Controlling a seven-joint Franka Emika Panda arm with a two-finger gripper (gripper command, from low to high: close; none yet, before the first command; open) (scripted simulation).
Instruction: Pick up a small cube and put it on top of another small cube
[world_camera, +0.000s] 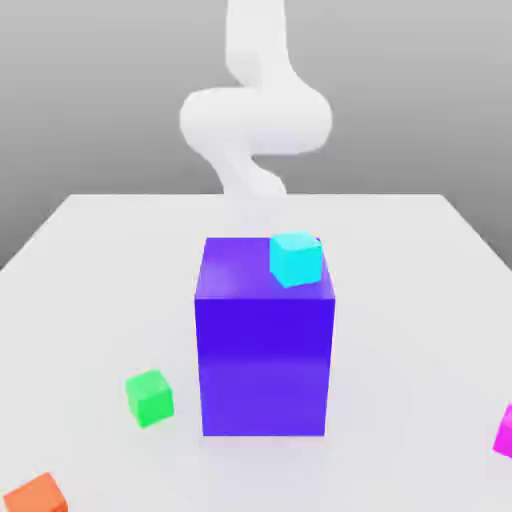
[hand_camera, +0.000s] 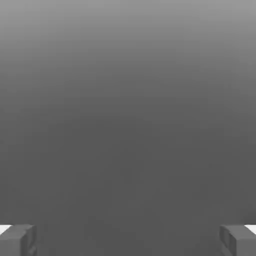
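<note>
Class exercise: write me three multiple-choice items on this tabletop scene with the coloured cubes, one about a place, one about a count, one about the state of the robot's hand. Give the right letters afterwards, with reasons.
1. Where does the small cyan cube sit?
A. on the white table
B. on top of the big blue-purple block
C. on the green cube

2. How many small cubes appear in the exterior view?
A. two
B. three
C. four

3. The hand is:
A. open and empty
B. shut on the magenta cube
C. shut on the cyan cube

Answers:
1 B, it rests at the block's top corner.
2 C: cyan, small green cube, small orange cube, small magenta cube.
3 A, the fingers stand far apart with nothing between.
</note>
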